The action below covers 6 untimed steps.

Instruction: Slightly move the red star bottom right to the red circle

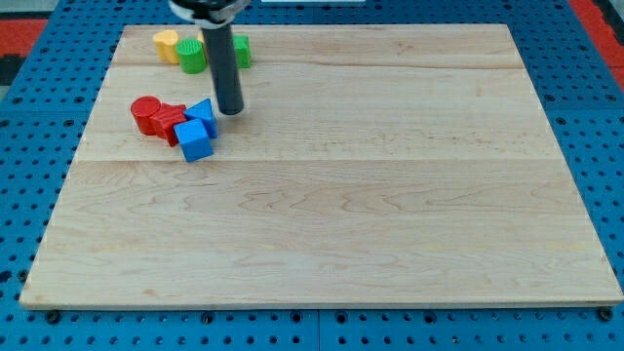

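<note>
The red circle (146, 112) lies at the view's upper left of the wooden board. The red star (170, 123) sits against its right side, touching it. A blue block (204, 113) and a blue cube (194, 140) press against the star's right and lower right. My tip (230, 110) stands on the board just right of the upper blue block, close to it; I cannot tell if they touch. The rod rises straight up out of the view's top.
A yellow block (166, 44) and a green block (191, 55) lie near the board's top left edge. Another green block (241, 51) shows partly behind the rod. The board's (390, 195) edges are bordered by a blue pegboard surface.
</note>
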Each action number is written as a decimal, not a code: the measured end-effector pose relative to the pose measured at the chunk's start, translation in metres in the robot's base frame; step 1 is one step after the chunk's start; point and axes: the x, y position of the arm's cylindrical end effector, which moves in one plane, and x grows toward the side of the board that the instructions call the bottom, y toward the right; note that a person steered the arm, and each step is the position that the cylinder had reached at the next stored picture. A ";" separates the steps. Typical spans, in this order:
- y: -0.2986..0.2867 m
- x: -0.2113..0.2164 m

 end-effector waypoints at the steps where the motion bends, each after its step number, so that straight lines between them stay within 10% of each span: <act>1: -0.013 -0.007; 4: -0.046 0.045; 6: -0.049 -0.006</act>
